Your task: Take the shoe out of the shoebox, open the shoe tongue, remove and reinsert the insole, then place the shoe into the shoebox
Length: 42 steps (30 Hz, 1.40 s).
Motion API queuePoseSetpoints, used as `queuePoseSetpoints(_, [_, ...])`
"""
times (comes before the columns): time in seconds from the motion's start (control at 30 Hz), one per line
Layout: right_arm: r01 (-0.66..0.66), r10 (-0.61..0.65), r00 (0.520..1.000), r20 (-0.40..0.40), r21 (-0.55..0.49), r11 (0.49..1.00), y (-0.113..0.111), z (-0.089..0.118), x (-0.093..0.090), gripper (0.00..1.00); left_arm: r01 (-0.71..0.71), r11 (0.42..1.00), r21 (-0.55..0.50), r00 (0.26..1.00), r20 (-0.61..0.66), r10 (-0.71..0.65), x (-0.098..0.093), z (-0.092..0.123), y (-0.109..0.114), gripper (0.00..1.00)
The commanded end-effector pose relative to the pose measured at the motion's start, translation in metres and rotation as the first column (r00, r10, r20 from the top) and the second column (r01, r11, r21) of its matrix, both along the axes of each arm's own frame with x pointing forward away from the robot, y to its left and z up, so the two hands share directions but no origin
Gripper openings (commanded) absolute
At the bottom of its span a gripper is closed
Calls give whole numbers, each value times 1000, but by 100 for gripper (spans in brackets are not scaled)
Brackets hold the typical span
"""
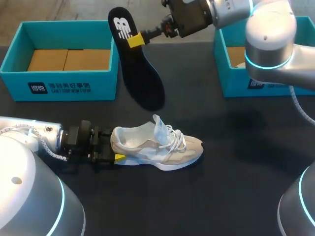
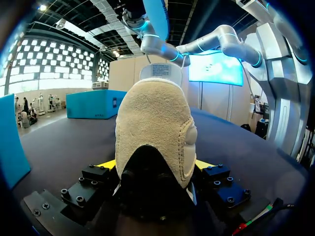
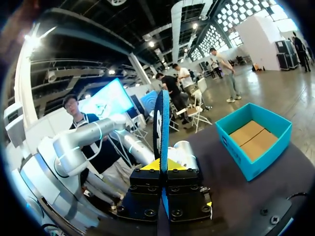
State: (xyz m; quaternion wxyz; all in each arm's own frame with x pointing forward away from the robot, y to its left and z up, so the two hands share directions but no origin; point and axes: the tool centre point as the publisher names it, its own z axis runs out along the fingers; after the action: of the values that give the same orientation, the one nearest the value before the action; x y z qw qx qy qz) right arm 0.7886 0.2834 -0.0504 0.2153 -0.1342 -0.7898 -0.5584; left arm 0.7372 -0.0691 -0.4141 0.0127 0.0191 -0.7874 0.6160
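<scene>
A beige and white shoe (image 1: 157,147) lies on its sole on the dark table, toe to the right, with its tongue (image 1: 160,129) pulled up. My left gripper (image 1: 117,145) straddles the heel. In the left wrist view the heel (image 2: 155,128) fills the gap, and both yellow tips press its sides, so the left gripper (image 2: 155,164) holds the shoe. My right gripper (image 1: 135,40) is raised over the back of the table, shut on the black insole (image 1: 140,73), which hangs down from it. In the right wrist view the insole (image 3: 161,123) stands edge-on between the closed fingers of the right gripper (image 3: 161,166).
A teal shoebox (image 1: 59,83) with a cardboard floor stands at the back left. A second teal box (image 1: 236,83) sits at the back right, under my right arm. Bare dark table lies in front of the shoe and to its right.
</scene>
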Motion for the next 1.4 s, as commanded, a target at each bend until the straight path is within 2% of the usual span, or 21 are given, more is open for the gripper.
queuePoseSetpoints(0.03, [31, -31, 1000, 0, -29, 999, -18, 12, -14, 0, -2, 1000, 3, 1000, 0, 2, 0, -2, -1, 0])
queuePoseSetpoints(0.27, [85, -87, 995, -44, -39, 996, -39, 29, -34, 0, -2, 1000, 3, 1000, 0, 2, 0, -2, -1, 0])
queuePoseSetpoints(0.63, [140, -146, 985, -95, -69, 988, -55, 52, -66, 0, -2, 1000, 3, 1000, 0, 2, 0, -2, -1, 0])
queuePoseSetpoints(0.93, [202, -210, 972, -104, -84, 976, -68, 60, -88, 0, -2, 1000, 3, 1000, 0, 2, 0, -2, -1, 0])
queuePoseSetpoints(1.1, [207, -215, 974, -70, -97, 973, -71, 64, -91, 0, -2, 1000, 3, 1000, 0, 2, 0, -2, -1, 0])
queuePoseSetpoints(1.4, [207, -215, 974, -70, -97, 973, -71, 64, -91, 0, -2, 1000, 3, 1000, 0, 2, 0, -2, -1, 0])
